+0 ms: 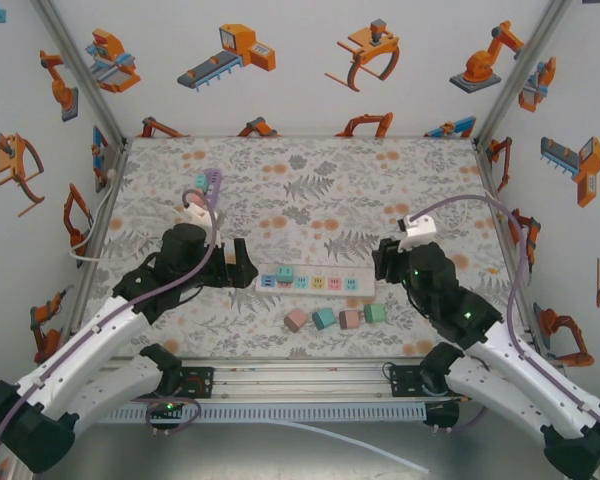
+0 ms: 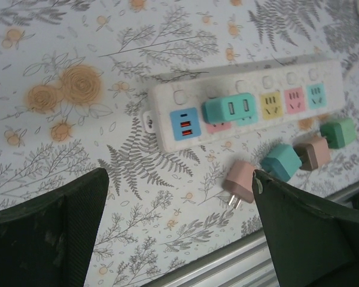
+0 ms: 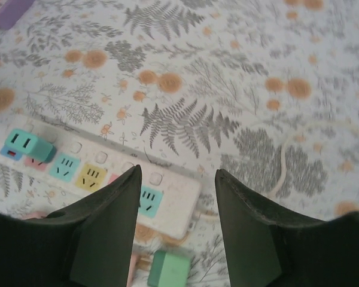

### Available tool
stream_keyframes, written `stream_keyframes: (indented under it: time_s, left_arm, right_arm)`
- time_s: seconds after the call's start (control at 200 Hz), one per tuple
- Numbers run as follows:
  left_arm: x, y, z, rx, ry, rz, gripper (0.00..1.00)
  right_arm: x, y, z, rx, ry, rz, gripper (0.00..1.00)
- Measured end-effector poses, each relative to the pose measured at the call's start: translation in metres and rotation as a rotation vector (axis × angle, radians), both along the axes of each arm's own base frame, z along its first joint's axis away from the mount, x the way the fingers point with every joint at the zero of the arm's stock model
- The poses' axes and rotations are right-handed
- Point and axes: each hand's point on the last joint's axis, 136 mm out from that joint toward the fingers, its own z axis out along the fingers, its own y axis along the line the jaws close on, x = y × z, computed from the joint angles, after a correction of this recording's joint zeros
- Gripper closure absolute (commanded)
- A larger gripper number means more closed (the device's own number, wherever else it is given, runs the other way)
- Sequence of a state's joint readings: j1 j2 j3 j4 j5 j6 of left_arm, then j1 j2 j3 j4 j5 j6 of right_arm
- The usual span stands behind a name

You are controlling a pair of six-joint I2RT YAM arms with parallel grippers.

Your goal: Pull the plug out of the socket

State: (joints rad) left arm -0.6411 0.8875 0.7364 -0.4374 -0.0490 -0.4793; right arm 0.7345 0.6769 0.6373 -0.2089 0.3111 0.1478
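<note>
left jaws wide apart | right jaws apart, empty | teal plug (image 2: 230, 109) seated in strip (image 2: 167, 101) — outside both

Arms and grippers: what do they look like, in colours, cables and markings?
Both the left arm and right arm have white links, black joints and a lavender cable alongside. The right arm's joints show green lights. The left gripper and right gripper have dark, wedge-shaped fingers.
</note>
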Motion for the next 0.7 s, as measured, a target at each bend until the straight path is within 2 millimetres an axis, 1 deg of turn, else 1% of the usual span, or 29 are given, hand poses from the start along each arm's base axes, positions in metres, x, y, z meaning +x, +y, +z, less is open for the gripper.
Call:
stream_keyframes:
  time_s: [0.075,0.2,0.396,0.506,0.701]
  left_arm:
    - [0.004,0.004,-0.012,0.018,0.044,0.056,0.03]
    - [0.007,0.007,-0.031,0.035,0.114,0.113,0.03]
    - [0.014,0.009,-0.047,0.028,0.179,0.174,0.03]
    - [0.02,0.008,-0.054,0.011,0.203,0.194,0.03]
    - [0.028,0.006,-0.064,-0.027,0.252,0.218,0.02]
  right_arm:
    - [-0.001,0.022,0.003,-0.081,-0.056,0.141,0.46]
    - [-0.008,0.057,0.001,-0.196,-0.123,0.374,0.38]
    - [-0.022,0.101,-0.001,-0.304,-0.189,0.68,0.35]
    - [-0.023,0.123,-0.009,-0.329,-0.167,0.803,0.35]
    - [-0.026,0.166,-0.032,-0.355,-0.049,0.982,0.34]
